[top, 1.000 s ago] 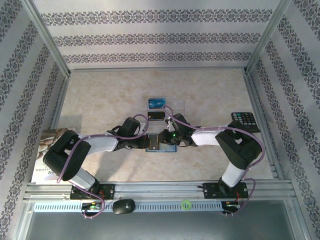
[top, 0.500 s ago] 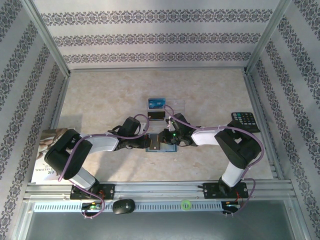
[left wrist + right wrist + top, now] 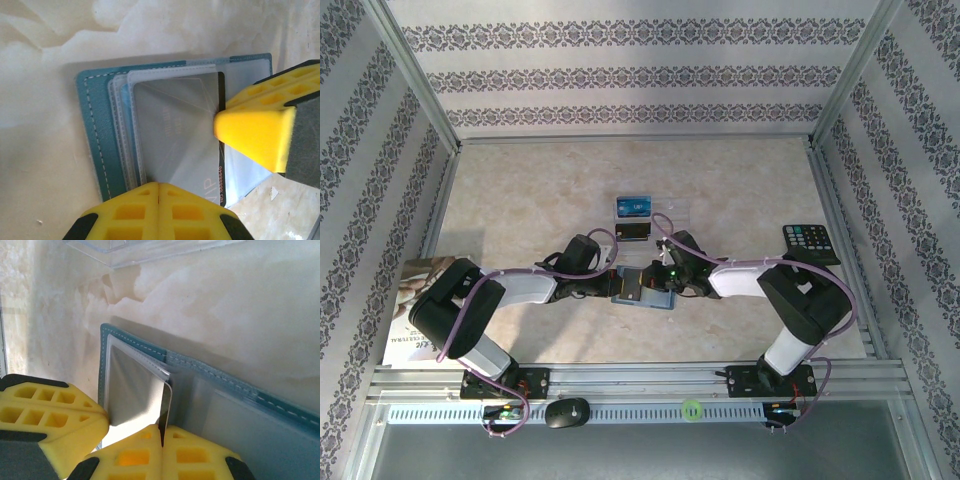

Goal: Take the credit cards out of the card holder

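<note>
We see tall walls (image 3: 640,75) with dark flower stripes on three sides, held up by shiny metal posts (image 3: 415,75). They box in the table (image 3: 540,180), which is pale and looks like stone. Open table stretches from the middle to the far wall, and that is where there is most room to move. On our side a metal rail (image 3: 640,375) runs along the table's edge.

The left arm (image 3: 510,290) and the right arm (image 3: 760,275) both bend in and meet in the middle, so it is crowded there. A magazine (image 3: 405,300) lies by the left wall, partly hidden by the left arm. A black calculator (image 3: 810,240) sits by the right wall, apart from the arms. A clear plastic tray (image 3: 675,210) lies just behind the grippers. A blue card (image 3: 633,207) is on it, and a dark card (image 3: 634,231) lies just beside that, nearer the grippers.

The card holder (image 3: 660,298) (image 3: 97,130) (image 3: 240,390) lies open on the table, between the two grippers. The left gripper (image 3: 616,284) (image 3: 189,152) has its fingers nearly shut. Their tips rest on the holder's clear pockets, at the edge of a card (image 3: 175,130) marked VIP. The right gripper (image 3: 662,278) (image 3: 134,426) is shut. The VIP card's dark edge sticks out of the pocket (image 3: 132,390) at its fingertips, and touches them.
</note>
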### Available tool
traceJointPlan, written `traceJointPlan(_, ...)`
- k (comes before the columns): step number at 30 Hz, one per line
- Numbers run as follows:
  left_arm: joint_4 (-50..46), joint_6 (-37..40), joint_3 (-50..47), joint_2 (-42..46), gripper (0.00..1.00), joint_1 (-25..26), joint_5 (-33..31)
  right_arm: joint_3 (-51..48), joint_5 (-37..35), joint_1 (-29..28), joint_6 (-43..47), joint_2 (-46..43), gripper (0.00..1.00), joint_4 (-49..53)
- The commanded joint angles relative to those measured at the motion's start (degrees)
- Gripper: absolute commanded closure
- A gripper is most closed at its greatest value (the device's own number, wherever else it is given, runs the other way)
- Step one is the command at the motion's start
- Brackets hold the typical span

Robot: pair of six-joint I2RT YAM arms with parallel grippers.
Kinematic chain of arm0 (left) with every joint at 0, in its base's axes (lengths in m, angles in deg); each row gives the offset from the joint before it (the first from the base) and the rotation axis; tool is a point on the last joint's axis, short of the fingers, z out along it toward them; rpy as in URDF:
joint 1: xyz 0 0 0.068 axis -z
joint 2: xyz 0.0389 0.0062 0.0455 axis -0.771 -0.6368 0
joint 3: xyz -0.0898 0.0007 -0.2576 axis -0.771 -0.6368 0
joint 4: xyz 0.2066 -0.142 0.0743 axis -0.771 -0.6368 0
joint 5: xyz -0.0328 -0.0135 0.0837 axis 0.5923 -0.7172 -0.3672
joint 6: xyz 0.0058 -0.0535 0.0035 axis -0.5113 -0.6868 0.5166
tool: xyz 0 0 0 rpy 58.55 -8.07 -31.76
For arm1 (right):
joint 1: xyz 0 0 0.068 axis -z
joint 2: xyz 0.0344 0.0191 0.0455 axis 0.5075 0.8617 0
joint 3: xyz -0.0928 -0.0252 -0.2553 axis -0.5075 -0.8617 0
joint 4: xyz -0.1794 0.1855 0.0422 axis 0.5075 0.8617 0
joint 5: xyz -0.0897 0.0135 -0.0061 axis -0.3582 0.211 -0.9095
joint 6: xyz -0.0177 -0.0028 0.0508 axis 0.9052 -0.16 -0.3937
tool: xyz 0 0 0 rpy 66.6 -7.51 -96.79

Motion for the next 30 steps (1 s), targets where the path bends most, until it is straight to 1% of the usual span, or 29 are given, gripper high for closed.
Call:
traceJointPlan(1,-2.87,-1.38,-2.63,-0.26,1.00,-0.80,-2.08,-1.77,-4.79,1.86,0.28,-1.69,1.00,3.77)
traceJointPlan(8,-0.78,-3.70,-3.80,0.17,1.00,-0.69,-1.21,-2.34,-4.11,2.18,0.63,-2.43,0.99,4.30)
traceJointPlan(9,-0.43,-3.99,-3.94,0.28,1.00,-0.70,-0.97,-2.34,-3.86,2.18,0.91,-2.58,0.97,4.07)
traceJointPlan(12,-0.22,-4.91,-4.08,0.95,1.00,-0.54,-0.70,-2.34,-2.39,1.96,1.49,-2.63,0.84,3.34)
traceJointPlan(15,-0.21,-5.35,-4.20,1.84,1.00,-0.50,-0.94,-2.60,-2.50,1.62,1.18,-2.84,0.82,3.08)
traceJointPlan(17,-0.24,-5.83,-4.07,2.18,1.00,-0.52,-0.88,-2.91,-2.73,1.54,0.82,-3.02,0.83,3.07)
traceJointPlan(18,-0.09,-6.10,-4.09,2.61,1.00,-0.53,-0.94,-3.11,-2.83,1.48,0.73,-3.19,0.86,2.86)
traceJointPlan(22,-0.46,-6.38,-3.97,7.17,0.99,-0.50,-1.80,-2.46,-2.43,1.65,1.40,-3.08,0.99,2.98)
traceJointPlan(26,-1.34,-3.97,-2.83,11.72,0.71,-0.52,-2.60,-1.02,-0.74,1.80,2.64,-1.95,1.00,2.72)
traceJointPlan(27,-0.78,-3.33,-2.35,11.77,0.67,-0.40,-1.91,-0.58,-0.39,1.76,3.28,-1.73,1.00,2.90)
traceJointPlan(30,0.32,-2.30,-0.08,9.23,0.65,1.03,-0.31,0.43,0.75,1.66,4.31,-1.36,1.00,3.40)
